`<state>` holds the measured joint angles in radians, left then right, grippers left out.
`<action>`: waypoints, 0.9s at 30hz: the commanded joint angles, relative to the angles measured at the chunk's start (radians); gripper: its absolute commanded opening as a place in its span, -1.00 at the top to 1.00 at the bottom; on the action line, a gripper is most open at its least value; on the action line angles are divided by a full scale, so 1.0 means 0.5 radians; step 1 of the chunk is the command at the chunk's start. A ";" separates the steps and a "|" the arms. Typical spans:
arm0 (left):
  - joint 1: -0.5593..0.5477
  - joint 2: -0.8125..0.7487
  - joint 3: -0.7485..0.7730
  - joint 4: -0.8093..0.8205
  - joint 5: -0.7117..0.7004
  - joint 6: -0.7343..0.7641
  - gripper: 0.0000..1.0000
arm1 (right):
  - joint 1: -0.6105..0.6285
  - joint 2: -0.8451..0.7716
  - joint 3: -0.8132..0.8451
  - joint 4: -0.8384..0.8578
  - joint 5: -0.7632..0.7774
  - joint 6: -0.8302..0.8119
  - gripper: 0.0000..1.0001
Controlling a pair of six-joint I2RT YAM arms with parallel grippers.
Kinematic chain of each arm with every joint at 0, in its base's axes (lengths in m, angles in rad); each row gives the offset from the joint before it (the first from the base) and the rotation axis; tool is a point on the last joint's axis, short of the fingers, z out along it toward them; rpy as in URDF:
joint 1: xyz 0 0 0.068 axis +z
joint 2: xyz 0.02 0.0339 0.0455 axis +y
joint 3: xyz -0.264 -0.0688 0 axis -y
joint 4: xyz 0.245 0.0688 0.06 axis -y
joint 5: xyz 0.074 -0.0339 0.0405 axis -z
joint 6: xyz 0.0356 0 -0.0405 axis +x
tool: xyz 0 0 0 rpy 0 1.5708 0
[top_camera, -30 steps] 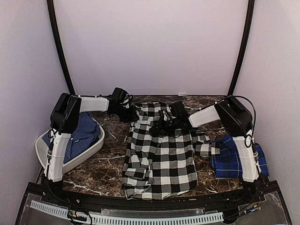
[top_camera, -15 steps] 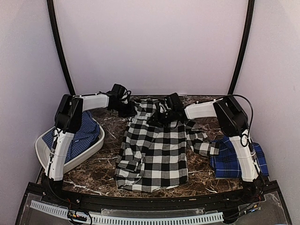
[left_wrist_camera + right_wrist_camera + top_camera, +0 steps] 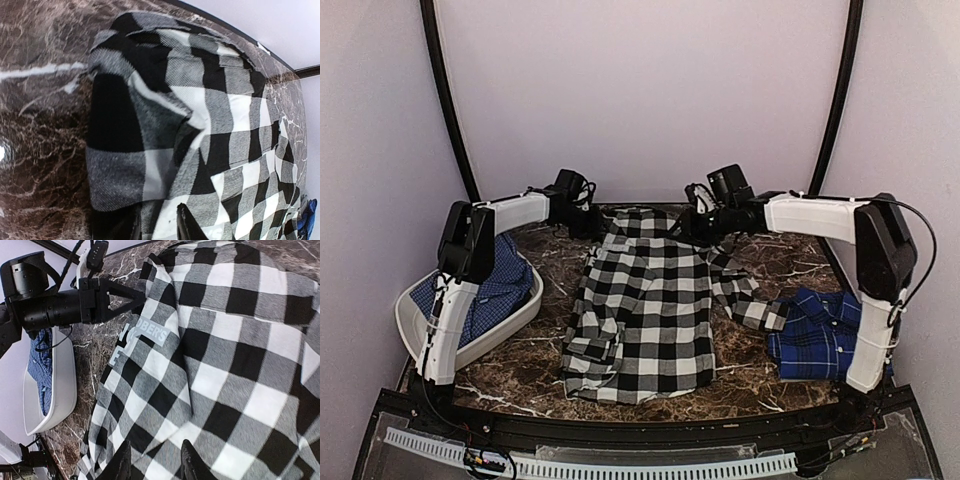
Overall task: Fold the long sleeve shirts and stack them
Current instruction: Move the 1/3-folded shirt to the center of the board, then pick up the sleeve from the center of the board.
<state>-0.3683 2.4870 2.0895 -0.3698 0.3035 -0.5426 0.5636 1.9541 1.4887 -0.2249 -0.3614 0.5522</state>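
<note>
Lying spread across the middle of the dark brown marble-patterned table (image 3: 545, 352), the black-and-white big-checked cloth shirt (image 3: 642, 310) has its collar end at the far edge and its hem close to the near edge. One sleeve is folded in along the shirt's left side. The other sleeve runs out toward the right edge, its cuff ending just beside the dark blue plaid cloth shirt (image 3: 825, 335), which lies folded at the near right corner. In the right wrist view, white block lettering (image 3: 150, 334) shows on the checked shirt near the left hand (image 3: 587, 222). That hand is at the far edge, at the shirt's left shoulder. In its own view its fingers (image 3: 186, 226) stand a little apart with checked cloth close between them, and I cannot tell whether they pinch that cloth or only rest over it. The right hand (image 3: 690, 226) is at the far edge too, by the right side of the collar; its fingers (image 3: 189, 460) are spread, nothing sits between them, and the shirt lies below. At the left edge sits a white plastic tray (image 3: 498, 333) holding blue small-checked cloth (image 3: 492, 285), well apart from the plaid shirt and near the checked one.
</note>
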 commanded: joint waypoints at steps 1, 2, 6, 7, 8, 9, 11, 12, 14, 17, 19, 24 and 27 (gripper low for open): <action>0.003 -0.115 0.102 -0.023 0.038 0.065 0.49 | -0.036 -0.344 -0.365 -0.108 0.307 -0.098 0.30; 0.000 -0.135 0.108 -0.012 0.050 0.069 0.47 | -0.041 -0.420 -0.455 -0.120 0.374 -0.091 0.28; -0.032 -0.201 0.117 0.004 0.133 0.094 0.40 | -0.051 -0.727 -0.743 -0.196 0.541 -0.052 0.20; -0.047 -0.227 0.118 0.004 0.146 0.097 0.37 | -0.050 -0.792 -0.808 -0.217 0.574 -0.039 0.17; -0.057 -0.240 0.117 0.002 0.164 0.108 0.36 | -0.050 -0.886 -0.860 -0.248 0.619 -0.027 0.15; -0.079 -0.274 0.115 -0.010 0.166 0.115 0.33 | -0.050 -0.955 -0.917 -0.284 0.677 -0.013 0.13; -0.115 -0.327 0.103 -0.029 0.176 0.133 0.31 | -0.052 -1.090 -1.015 -0.372 0.804 0.027 0.09; -0.140 -0.345 0.097 -0.036 0.189 0.141 0.30 | -0.051 -1.160 -1.067 -0.408 0.850 0.055 0.07; -0.173 -0.410 0.055 -0.047 0.200 0.148 0.30 | -0.053 -1.297 -1.190 -0.460 0.930 0.110 0.05; -0.211 -0.535 -0.062 -0.017 0.239 0.135 0.30 | -0.059 -1.466 -1.332 -0.529 1.025 0.207 -0.01; -0.239 -0.601 -0.130 -0.006 0.261 0.127 0.30 | -0.070 -1.547 -1.413 -0.544 1.037 0.257 -0.03; -0.310 -0.766 -0.292 0.001 0.294 0.121 0.30 | -0.137 -1.736 -1.603 -0.533 1.050 0.344 -0.11; -0.345 -0.848 -0.372 0.014 0.291 0.109 0.30 | -0.222 -1.807 -1.715 -0.483 0.979 0.359 -0.17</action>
<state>-0.5274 2.1410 1.9625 -0.3634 0.4316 -0.4927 0.4988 1.0996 0.6895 -0.4858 0.1291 0.6933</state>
